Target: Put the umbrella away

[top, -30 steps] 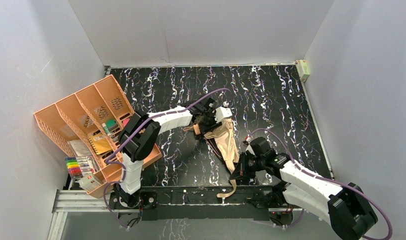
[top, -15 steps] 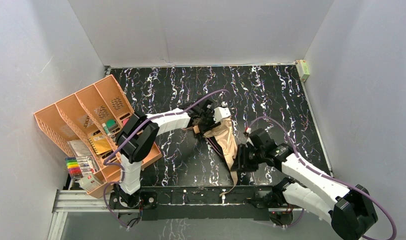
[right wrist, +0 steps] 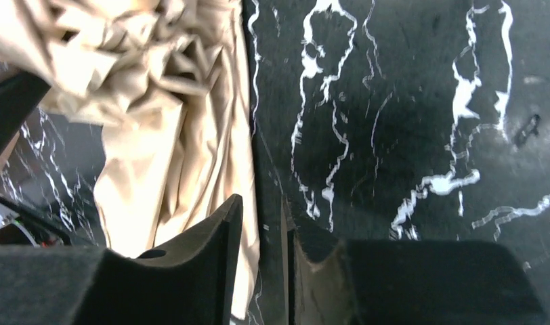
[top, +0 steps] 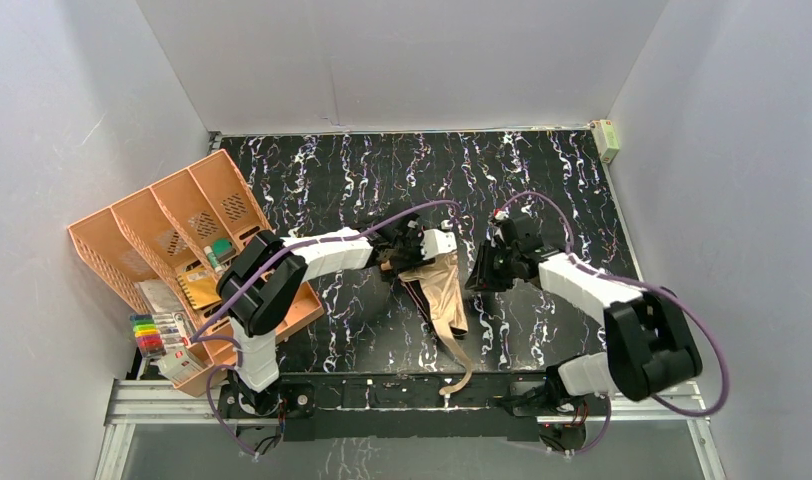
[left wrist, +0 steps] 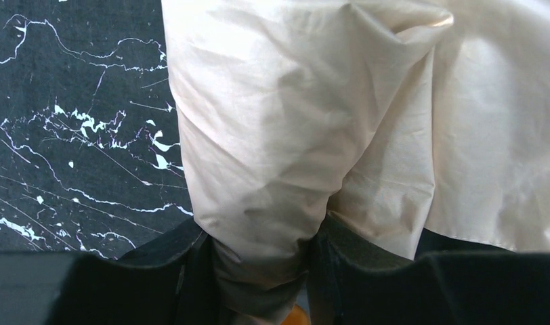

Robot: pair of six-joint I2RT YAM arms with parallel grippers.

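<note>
My left pincer is clamped on the umbrella. A thick bunch of its tan cloth is squeezed between the two fingers and fills the narrow space between them. Behind it my left arm rises from its base at the near left corner of the bench. It bends at the elbow and stretches level to the right, reaching the middle of the bench.

My right pincer stands only slightly parted and grips nothing. It points down at the bench just beside the right edge of the canopy. The tan hem lies under the left finger and shows in the slit between the two; I cannot tell whether they touch it. My right arm climbs from the near right corner, folds at a high elbow and runs left towards the centre.

The umbrella lies collapsed and loosely crumpled in the middle of the bench, between my two pincers. Its length runs from the centre towards the near edge, and its strap trails over that edge. At the left edge stands an orange organizer with stationery in it, well apart from the umbrella.
</note>
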